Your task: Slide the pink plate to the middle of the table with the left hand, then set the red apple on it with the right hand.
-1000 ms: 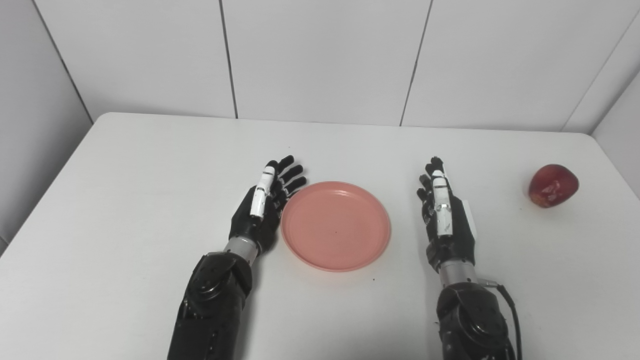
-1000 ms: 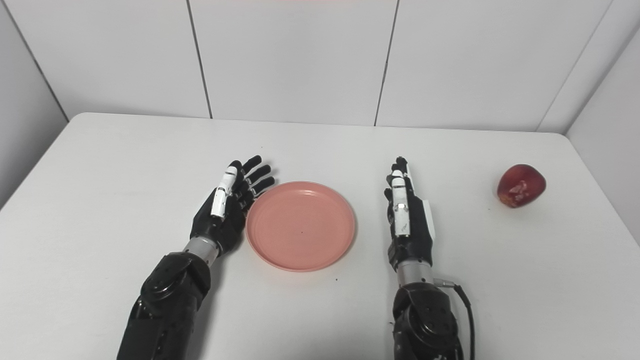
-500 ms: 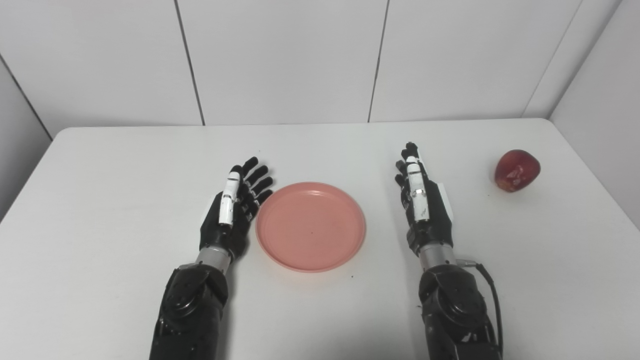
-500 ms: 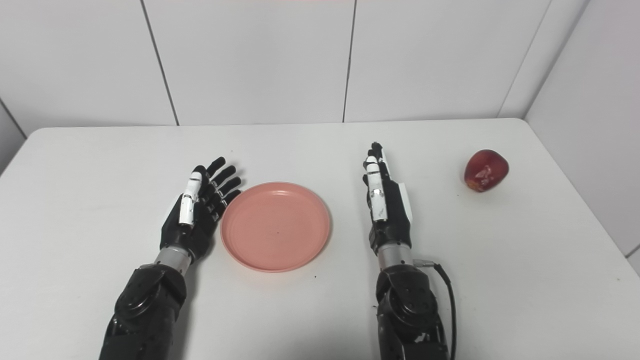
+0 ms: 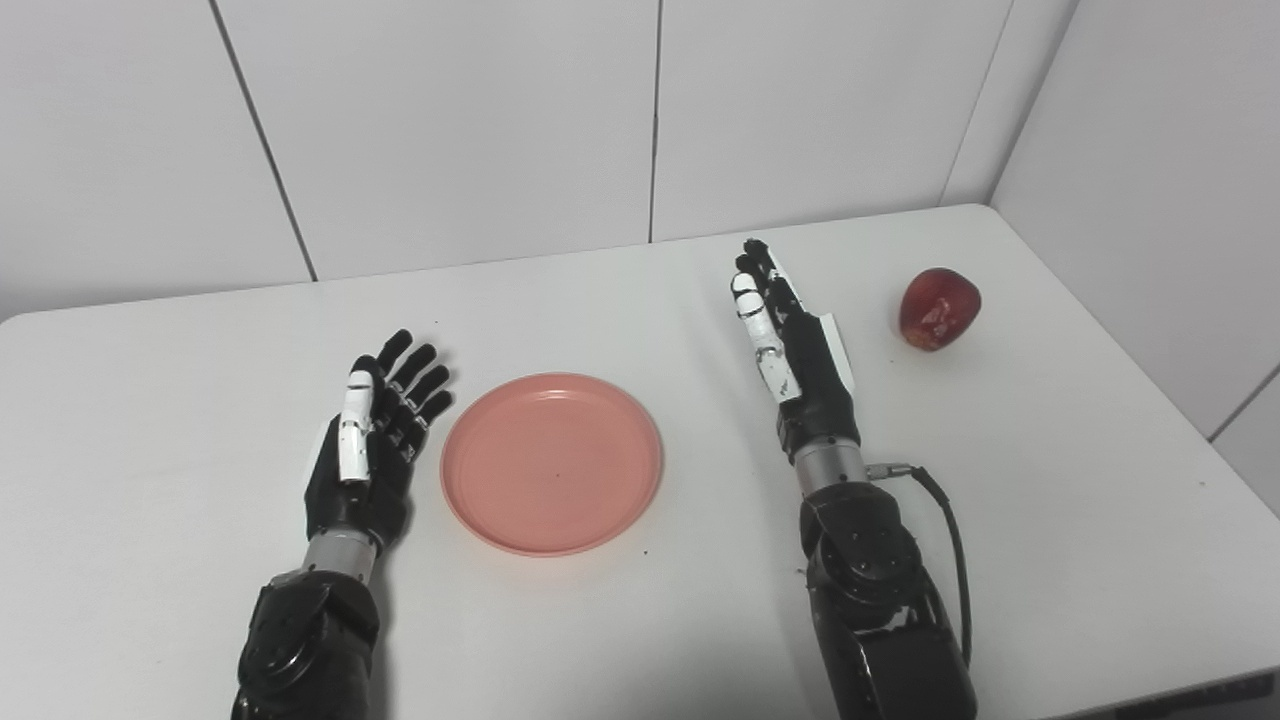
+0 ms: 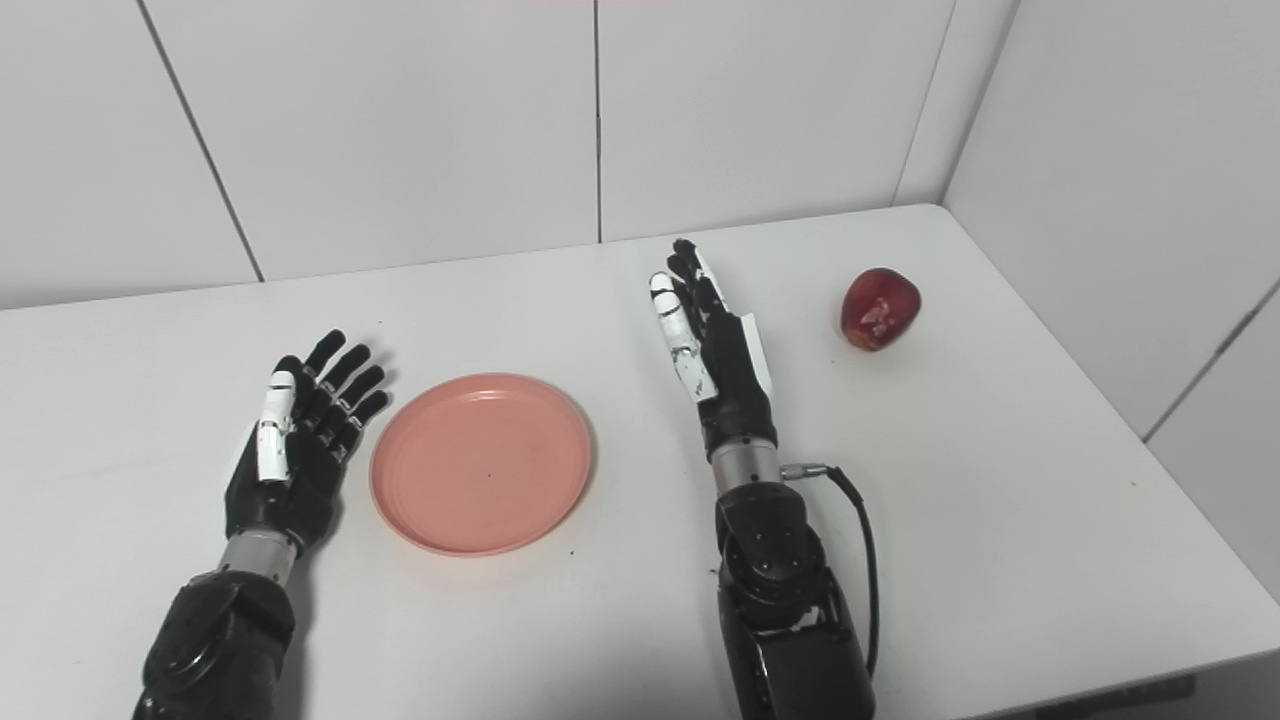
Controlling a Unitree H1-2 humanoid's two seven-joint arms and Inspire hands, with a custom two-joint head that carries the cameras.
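The pink plate [image 5: 552, 462] lies flat and bare on the white table [image 5: 640, 620]. Just left of it rests my left hand [image 5: 372, 440], open, fingers spread, a small gap from the rim. To the plate's right my right hand [image 5: 790, 342] is open too, fingers straight and pointing away, holding nothing. The red apple [image 5: 938, 307] sits on the table further right, a short way to the side of that hand's fingertips, near the far right corner.
White panelled walls [image 5: 450, 120] stand behind the table and along its right side. The table's right edge [image 5: 1130, 360] runs close past the apple, and part of the front edge shows at the bottom right of the picture.
The camera has swung to the right, shifting the whole scene left. My right hand has reached forward toward the apple. My left hand has drawn slightly away from the plate.
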